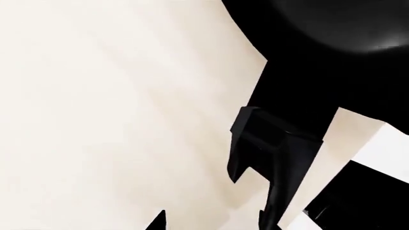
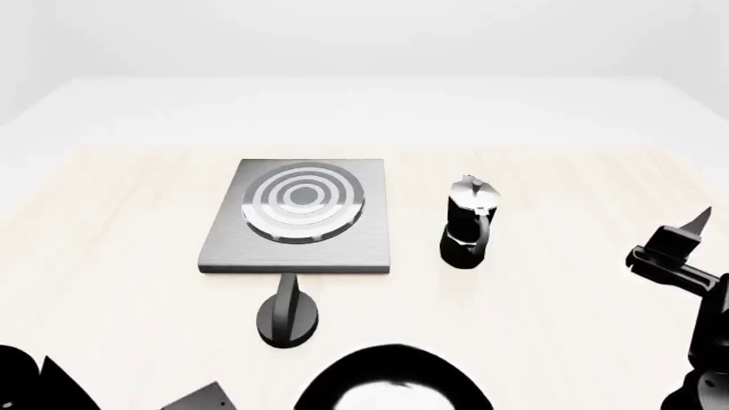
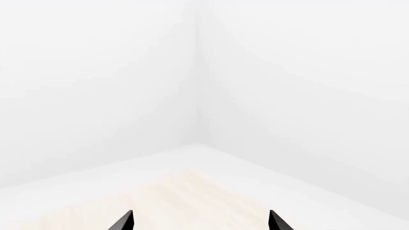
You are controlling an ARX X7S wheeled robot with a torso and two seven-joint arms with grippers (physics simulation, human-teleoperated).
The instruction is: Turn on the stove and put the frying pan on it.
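Note:
The stove point(image 2: 228, 243) is a flat grey slab with a ringed burner point(image 2: 302, 201), lying mid-table. Its black round knob point(image 2: 288, 318) stands just in front of the slab. The frying pan point(image 2: 393, 380) sits at the near table edge, black with a pale glossy inside, cut off by the frame. In the left wrist view the pan point(image 1: 332, 38) fills a corner and its long black handle point(image 1: 281, 143) runs toward one fingertip. My left gripper point(image 1: 212, 223) is open over bare table beside that handle. My right gripper point(image 2: 684, 235) hovers at the far right, open point(image 3: 201, 223) and holding nothing.
A tall black moka pot point(image 2: 469, 224) stands to the right of the stove, between it and my right gripper. The pale wooden table point(image 2: 114, 282) is ringed by white floor and walls. Black parts of my left arm point(image 2: 34, 384) show at the bottom left.

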